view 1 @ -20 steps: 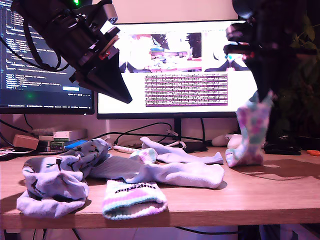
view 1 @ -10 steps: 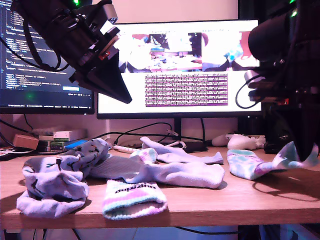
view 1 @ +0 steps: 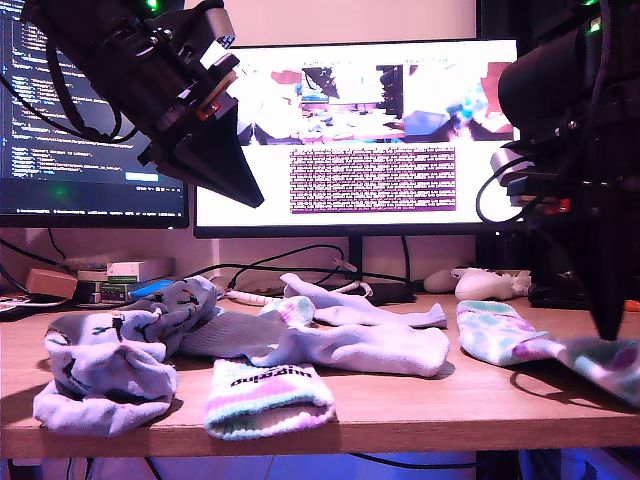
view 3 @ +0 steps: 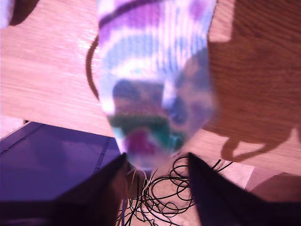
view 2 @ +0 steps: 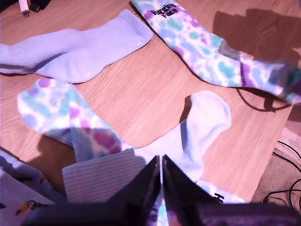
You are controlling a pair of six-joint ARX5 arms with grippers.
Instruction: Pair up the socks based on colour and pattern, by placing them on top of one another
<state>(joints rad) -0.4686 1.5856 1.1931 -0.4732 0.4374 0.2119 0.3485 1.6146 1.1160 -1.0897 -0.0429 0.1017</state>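
Lying limp below the second gripper (view 3: 157,165), whose jaws stand apart, the soft pastel tie-dye fabric sock (view 1: 545,345) weighs little; pinch its toe.

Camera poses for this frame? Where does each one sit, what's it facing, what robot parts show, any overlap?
Exterior view: low at the desk's front edge, facing the monitors; both arms hang over the socks.
First wrist view: on my first gripper, looking down at a white sock and a tie-dye sock; its dark fingers show, closed together.
Second wrist view: on my second gripper, looking down at a tie-dye sock's toe between parted fingers.
Shared: that lettered tie-dye sock also lies at the exterior view's right.
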